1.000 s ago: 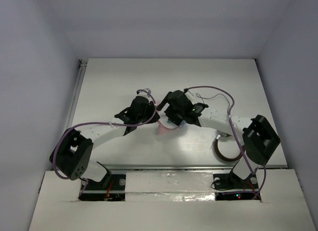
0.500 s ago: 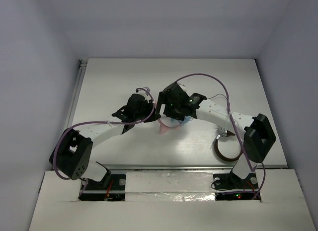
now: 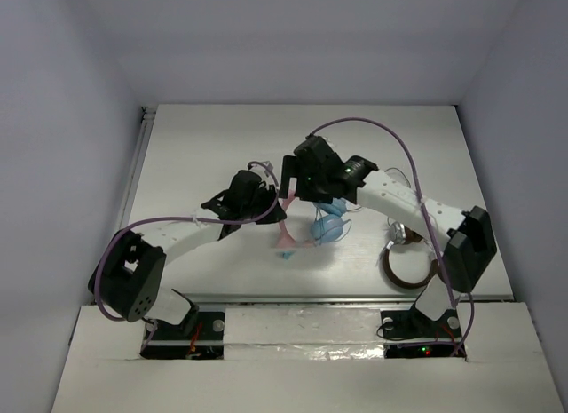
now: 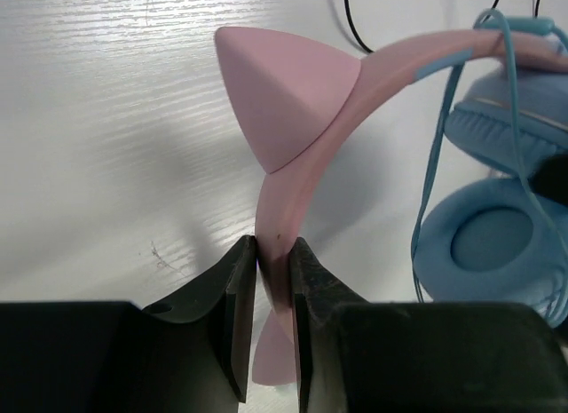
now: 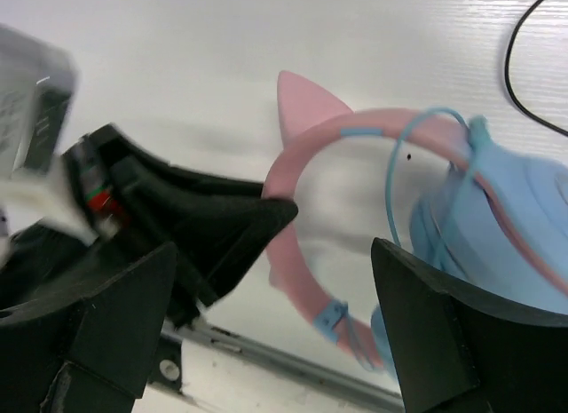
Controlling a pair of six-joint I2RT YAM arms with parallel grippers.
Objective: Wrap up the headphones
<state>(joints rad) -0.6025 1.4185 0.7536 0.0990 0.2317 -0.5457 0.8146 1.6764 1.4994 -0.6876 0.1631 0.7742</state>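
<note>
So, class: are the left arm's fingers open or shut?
Shut on the headphones: the left gripper's fingers clamp the pink headband from both sides, with no gap showing.

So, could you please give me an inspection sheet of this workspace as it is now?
Surface: white table, lightly scuffed.
Job's things: headphones, pink band pinched, blue cups beside it.
Clutter: brown headphones near the right arm's base; loose black cable.
Grippers: left gripper shut on the headphones' band; right gripper open, holding nothing.
Cables: thin blue cable draped over the band; purple arm cables.
Surroundings: plain walls; nothing else seen.
</note>
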